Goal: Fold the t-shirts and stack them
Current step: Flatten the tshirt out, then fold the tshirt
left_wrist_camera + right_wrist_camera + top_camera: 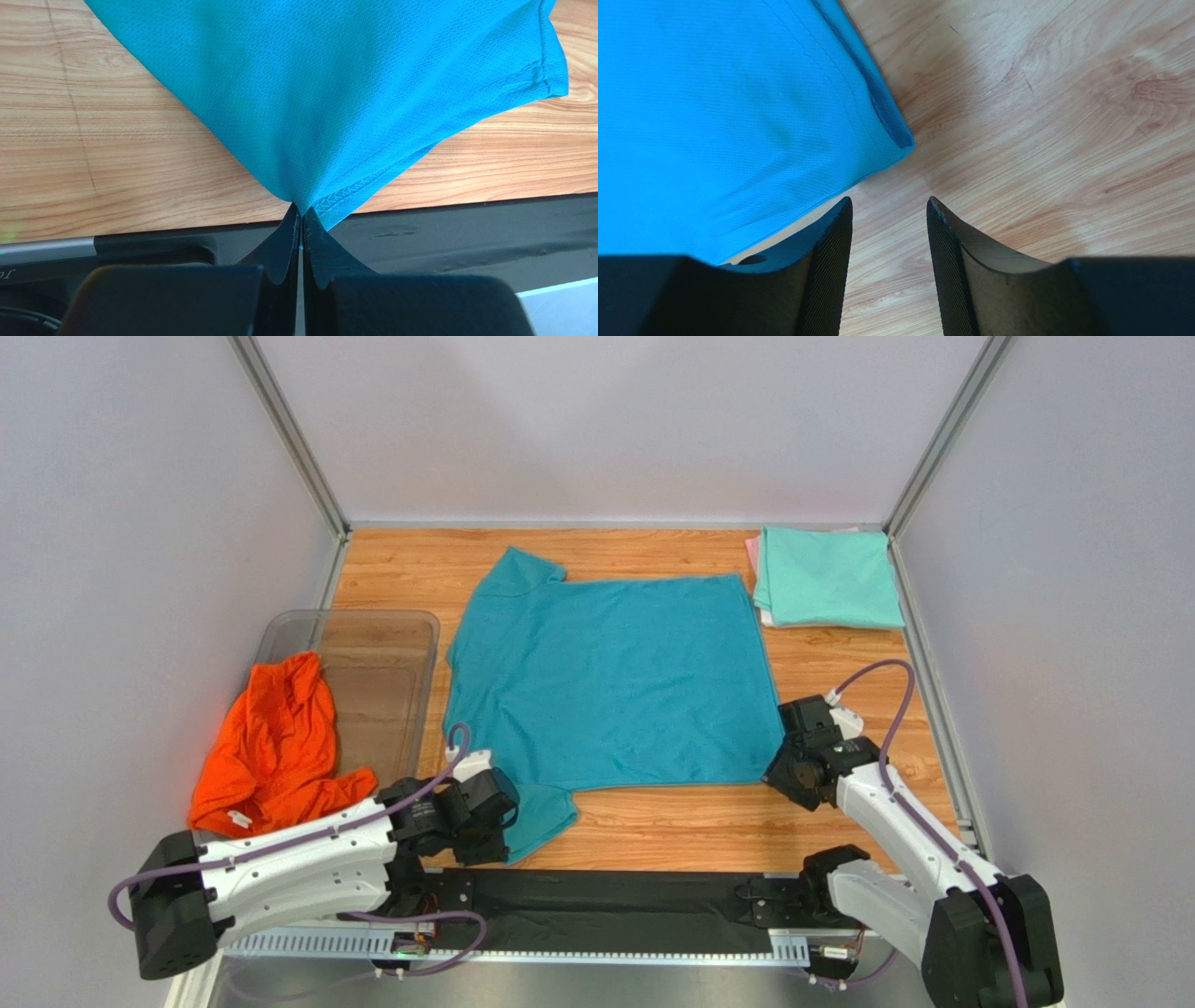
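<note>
A teal-blue t-shirt [617, 679] lies spread flat in the middle of the wooden table. My left gripper [508, 819] is shut on the shirt's near-left sleeve; in the left wrist view the teal cloth [316, 91] runs down to a point pinched between the closed fingertips of the left gripper [302, 210]. My right gripper [786, 765] sits at the shirt's near-right corner. In the right wrist view the right gripper [887, 206] stands open over bare wood, with the teal corner [717, 105] just left of and ahead of its fingers, untouched.
A crumpled orange t-shirt [274, 742] hangs over the near-left edge of a clear plastic tub [379, 637] on the left. A folded mint green t-shirt [831, 577] lies at the back right on a pale pink one [753, 553]. A black strip [617, 903] borders the near table edge.
</note>
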Available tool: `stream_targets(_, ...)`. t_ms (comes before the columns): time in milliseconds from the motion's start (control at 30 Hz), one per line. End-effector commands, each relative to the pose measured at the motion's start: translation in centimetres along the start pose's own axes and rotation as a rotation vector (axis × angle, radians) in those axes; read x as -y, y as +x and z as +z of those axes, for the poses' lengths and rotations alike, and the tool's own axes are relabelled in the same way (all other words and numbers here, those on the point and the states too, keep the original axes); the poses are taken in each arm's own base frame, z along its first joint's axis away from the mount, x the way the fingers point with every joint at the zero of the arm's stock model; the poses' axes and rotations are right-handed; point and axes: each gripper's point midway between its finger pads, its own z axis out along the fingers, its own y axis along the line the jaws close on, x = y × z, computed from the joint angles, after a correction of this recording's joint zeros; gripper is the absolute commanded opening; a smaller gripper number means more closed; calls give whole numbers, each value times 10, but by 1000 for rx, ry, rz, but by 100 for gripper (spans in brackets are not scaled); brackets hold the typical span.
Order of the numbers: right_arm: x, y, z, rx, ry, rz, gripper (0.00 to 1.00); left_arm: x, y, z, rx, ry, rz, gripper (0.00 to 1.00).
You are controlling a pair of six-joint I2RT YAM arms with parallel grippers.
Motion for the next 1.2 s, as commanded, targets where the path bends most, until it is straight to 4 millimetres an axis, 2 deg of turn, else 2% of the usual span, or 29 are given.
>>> stream_targets(0,-2,-6,5,37,2,45,45,9,-7,-10,22,26,17,0)
stream_targets(267,-3,-13,13,62,24,58,45,5,-6,-7,26,23,10,0)
stream_targets(700,-9,-30,6,115,1,53,47,2,-7,-6,38,20,11,0)
stream_targets(1167,1,-23,24,93,50,20,44,3,-9,-7,52,30,11,0)
